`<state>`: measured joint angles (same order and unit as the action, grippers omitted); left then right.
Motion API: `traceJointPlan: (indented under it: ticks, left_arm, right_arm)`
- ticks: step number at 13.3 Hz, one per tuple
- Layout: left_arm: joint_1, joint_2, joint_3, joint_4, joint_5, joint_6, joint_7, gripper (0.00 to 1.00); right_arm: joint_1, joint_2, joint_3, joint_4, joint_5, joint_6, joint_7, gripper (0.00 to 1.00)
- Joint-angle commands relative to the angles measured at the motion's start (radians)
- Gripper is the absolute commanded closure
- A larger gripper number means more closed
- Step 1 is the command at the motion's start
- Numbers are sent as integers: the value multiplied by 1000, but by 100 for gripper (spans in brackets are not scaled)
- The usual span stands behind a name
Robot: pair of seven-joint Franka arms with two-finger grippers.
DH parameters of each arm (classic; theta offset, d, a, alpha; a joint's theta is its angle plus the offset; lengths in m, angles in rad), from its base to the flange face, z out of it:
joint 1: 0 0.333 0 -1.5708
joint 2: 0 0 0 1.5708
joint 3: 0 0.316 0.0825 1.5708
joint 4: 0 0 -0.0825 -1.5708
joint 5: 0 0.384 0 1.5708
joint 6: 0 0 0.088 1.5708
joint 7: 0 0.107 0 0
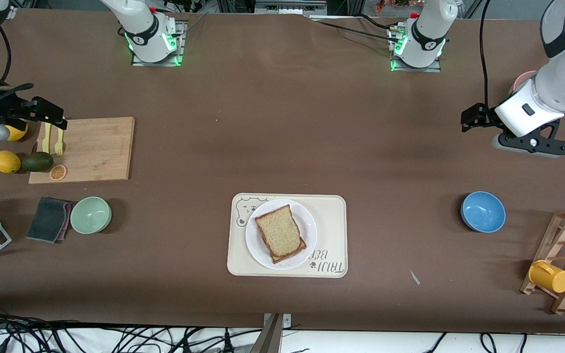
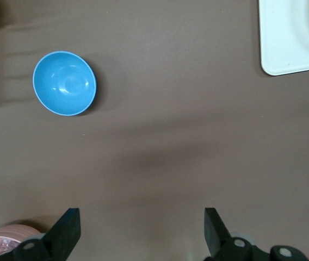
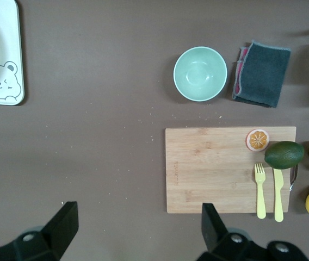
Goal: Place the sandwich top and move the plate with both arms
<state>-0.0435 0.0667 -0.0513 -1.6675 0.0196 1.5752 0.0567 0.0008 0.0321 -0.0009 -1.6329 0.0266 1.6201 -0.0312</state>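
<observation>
- The sandwich top (image 1: 279, 230), a speckled tan slice with brown crust, lies on a stack on the white plate (image 1: 303, 241); whatever sits beneath it is mostly hidden.
- The plate rests on the cream bear tray (image 1: 331, 211), mid-table.
- The left gripper (image 2: 141, 231) hangs with its jaws spread and empty over bare table near the blue bowl (image 2: 65, 83).
- The right gripper (image 3: 138, 231), likewise released, hangs by the cutting board (image 3: 214, 168).
</observation>
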Motion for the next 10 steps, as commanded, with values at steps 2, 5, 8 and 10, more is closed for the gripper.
traceJointPlan:
  ticks: [2,5,8,10]
  left_arm:
    - [-6,25,-5,75,10,-53,-3,0]
    - [-3,27,1,80,-46,-73,-9,0]
    - [-3,22,-2,80,-50,-75,-12,0]
    - [-3,19,-5,80,-53,-75,-14,0]
  right_arm:
    - [-8,-1,7,10,-11,-3,-3,0]
    - [-8,0,7,10,-11,-2,-7,0]
    - [-8,0,7,10,-11,-2,-7,0]
    - [-8,0,7,10,-11,-2,-7,0]
